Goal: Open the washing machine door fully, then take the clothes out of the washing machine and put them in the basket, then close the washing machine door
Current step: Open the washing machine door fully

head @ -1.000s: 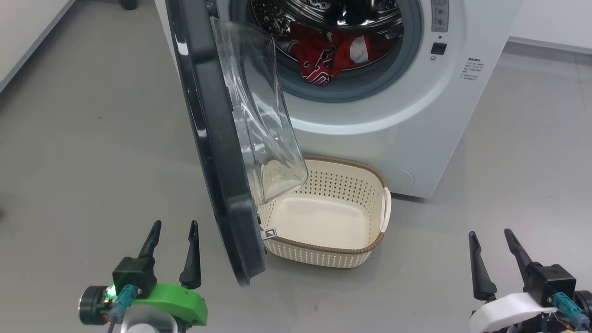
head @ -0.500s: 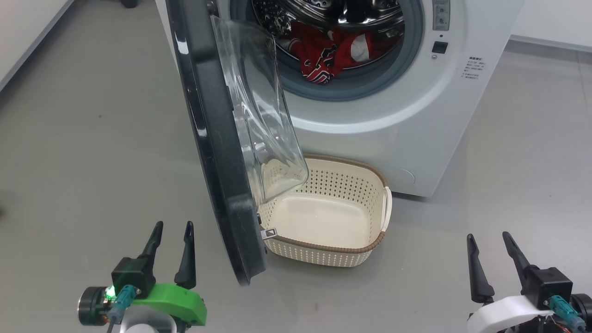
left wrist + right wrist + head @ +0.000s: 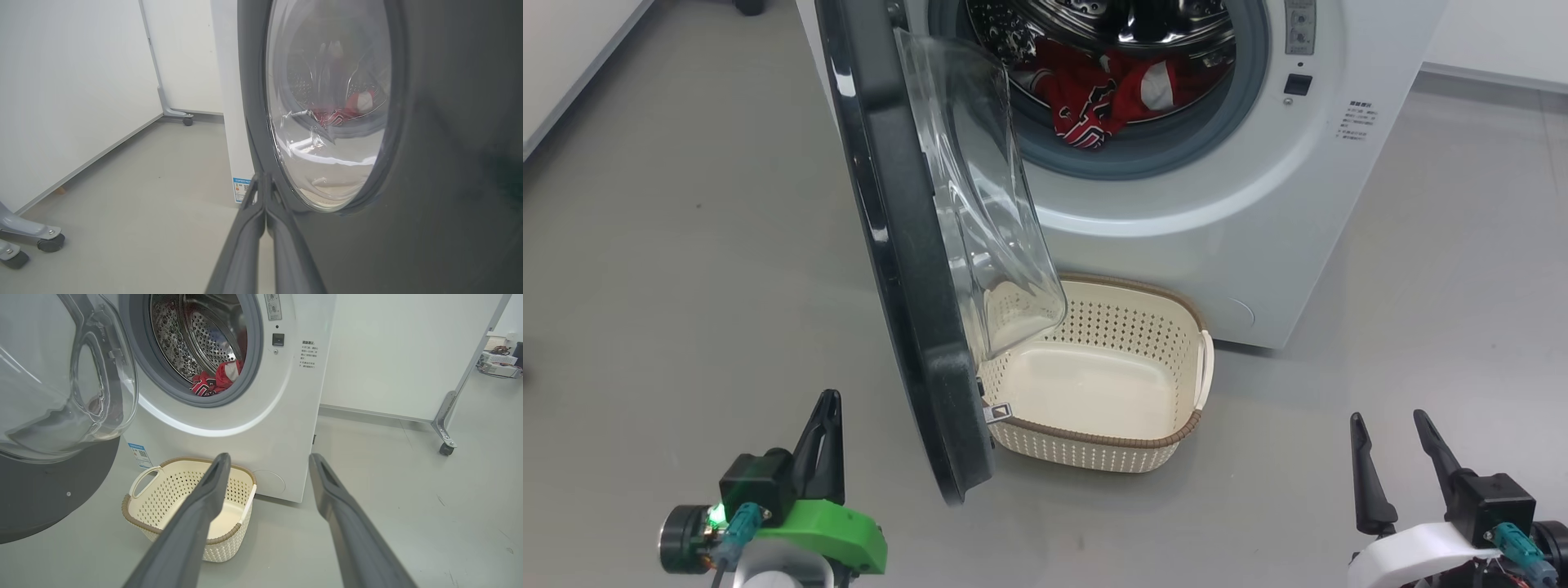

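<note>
The left gripper (image 3: 828,400) has its two dark fingers pressed tip to tip with nothing between them. The right gripper (image 3: 1387,418) stands spread wide and empty, low over the grey floor (image 3: 686,245). Just to the right of the left gripper and a little ahead of it rises the free edge of the washing machine door (image 3: 907,269). The door is swung out roughly square to the washing machine (image 3: 1225,188), so it is not yet fully open. In the left wrist view its glossy black outer face lies close along the right of the closed fingers. The door looks rigid and fairly heavy, turning on a hinge on its far side, so it should answer a steady sideways press or pull rather than a pinch. The thick black rim is the sound place to bear on. The clear glass bowl (image 3: 980,188) bulging from its inner face looks slick and is best left alone. Ahead of the right gripper and to its left sits the empty basket (image 3: 1094,437), its near-left corner tucked under the door. It looks light, stiff and likely to skid if nudged. Further ahead and higher, the clothes (image 3: 1107,102) lie heaped at the front of the steel drum (image 3: 1094,20), one fold drooping onto the grey rubber lip. They look soft, light and limp, so a bunched fold near the lip would suit open fingers.
</note>
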Robot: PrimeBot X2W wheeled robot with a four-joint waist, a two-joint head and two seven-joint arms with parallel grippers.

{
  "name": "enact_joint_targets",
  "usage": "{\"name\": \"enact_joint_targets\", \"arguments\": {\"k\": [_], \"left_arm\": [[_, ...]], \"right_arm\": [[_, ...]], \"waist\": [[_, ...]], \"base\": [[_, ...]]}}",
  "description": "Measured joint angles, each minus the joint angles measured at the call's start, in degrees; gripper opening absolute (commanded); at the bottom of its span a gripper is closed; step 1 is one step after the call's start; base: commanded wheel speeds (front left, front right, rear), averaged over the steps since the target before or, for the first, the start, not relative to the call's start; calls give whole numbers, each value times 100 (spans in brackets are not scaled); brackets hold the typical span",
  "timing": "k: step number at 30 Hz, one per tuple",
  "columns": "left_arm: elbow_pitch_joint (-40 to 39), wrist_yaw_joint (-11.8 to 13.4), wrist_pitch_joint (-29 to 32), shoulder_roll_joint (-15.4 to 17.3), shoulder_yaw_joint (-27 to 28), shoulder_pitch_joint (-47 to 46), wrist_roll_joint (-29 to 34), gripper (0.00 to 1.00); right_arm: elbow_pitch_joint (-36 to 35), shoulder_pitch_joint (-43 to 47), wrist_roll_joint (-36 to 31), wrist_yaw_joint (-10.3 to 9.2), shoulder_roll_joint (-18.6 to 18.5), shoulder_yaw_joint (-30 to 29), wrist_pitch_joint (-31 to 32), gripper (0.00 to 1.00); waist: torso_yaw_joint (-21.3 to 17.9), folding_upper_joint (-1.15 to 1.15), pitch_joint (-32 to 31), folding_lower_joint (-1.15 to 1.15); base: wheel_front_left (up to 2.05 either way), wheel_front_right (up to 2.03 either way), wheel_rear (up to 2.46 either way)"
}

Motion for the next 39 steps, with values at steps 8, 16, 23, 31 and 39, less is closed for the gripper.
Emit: {"name": "enact_joint_targets", "arguments": {"k": [8, 16, 23, 31, 39], "left_arm": [[-283, 14, 0, 0, 166, -31, 157, 0], [-1124, 43, -1, 83, 345, -480, 432, 0], [-2112, 67, -3, 112, 376, -964, 740, 0], [-2908, -53, -9, 101, -114, -1192, 899, 0], [-3307, -444, 111, 81, -1009, -1200, 813, 0]], "right_arm": [[3, 8, -9, 2, 47, -43, 0, 100], [21, 44, -66, 10, 87, -98, 0, 100], [23, 85, -110, 16, 143, -118, 0, 100], [31, 95, -152, 19, 193, -140, 0, 100], [36, 102, -171, 40, 216, -156, 0, 100]], "waist": [[7, 0, -46, 0], [34, 0, -83, 0], [53, 0, -100, 0], [42, 0, -118, 0], [17, 0, -107, 0]], "base": [[0, 0, 0], [0, 0, 0], [0, 0, 0], [0, 0, 0], [0, 0, 0]]}}
